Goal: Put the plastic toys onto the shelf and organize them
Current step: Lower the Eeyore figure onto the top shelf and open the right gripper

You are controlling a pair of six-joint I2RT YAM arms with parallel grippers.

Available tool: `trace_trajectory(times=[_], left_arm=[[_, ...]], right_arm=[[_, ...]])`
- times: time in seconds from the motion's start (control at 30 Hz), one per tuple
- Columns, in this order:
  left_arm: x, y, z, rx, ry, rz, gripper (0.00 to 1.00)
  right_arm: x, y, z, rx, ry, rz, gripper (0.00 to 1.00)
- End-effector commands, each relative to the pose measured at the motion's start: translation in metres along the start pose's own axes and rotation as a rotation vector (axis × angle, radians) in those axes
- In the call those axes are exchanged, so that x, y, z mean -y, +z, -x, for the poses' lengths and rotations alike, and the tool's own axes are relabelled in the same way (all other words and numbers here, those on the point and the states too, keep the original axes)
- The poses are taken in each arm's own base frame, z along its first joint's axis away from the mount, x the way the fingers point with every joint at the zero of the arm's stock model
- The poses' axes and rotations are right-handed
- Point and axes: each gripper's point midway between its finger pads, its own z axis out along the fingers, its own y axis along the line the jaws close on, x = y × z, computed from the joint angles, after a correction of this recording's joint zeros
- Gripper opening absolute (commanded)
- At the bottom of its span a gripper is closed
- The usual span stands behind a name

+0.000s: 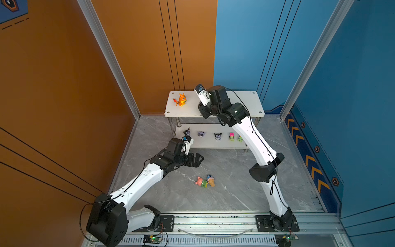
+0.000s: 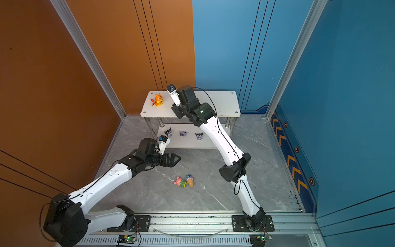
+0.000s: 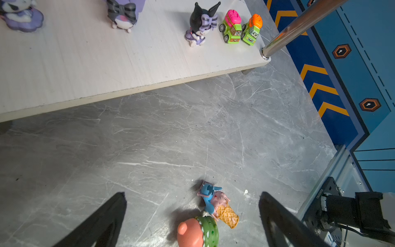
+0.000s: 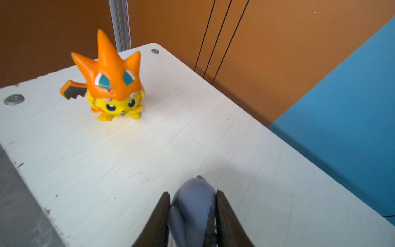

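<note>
Altogether: three imps (image 3: 201,23), two cars (image 3: 232,27), one dragon (image 4: 111,85) shelved; bear (image 3: 192,234), cone-creature (image 3: 215,202) floored.

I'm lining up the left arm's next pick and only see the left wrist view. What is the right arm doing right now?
Observer: The right gripper is shut on the grey-blue donkey, holding it over the shelf's top board.
Operator: Anything already on that board?
Observer: One toy, the orange dragon, standing upright near the board's left end in both top views.
</note>
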Motion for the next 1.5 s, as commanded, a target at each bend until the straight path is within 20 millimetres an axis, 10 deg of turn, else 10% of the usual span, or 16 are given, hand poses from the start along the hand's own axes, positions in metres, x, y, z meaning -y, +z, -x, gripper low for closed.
trace_trajectory(times=[0.0, 1.03, 1.47], left_arm=[[0.001, -0.005, 0.007, 0.015, 0.0, -0.012, 0.98], [0.001, -0.004, 0.007, 0.015, -0.003, -0.016, 0.98], [0.002, -0.008, 0.008, 0.027, -0.003, -0.013, 0.98]], right_arm=[[0.0, 0.008, -0.002, 0.001, 0.002, -0.002, 0.29], [0.012, -0.008, 0.003, 0.015, 0.021, 0.028, 0.56], [0.026, -0.086, 0.055, 0.17, 0.077, 0.026, 0.72]])
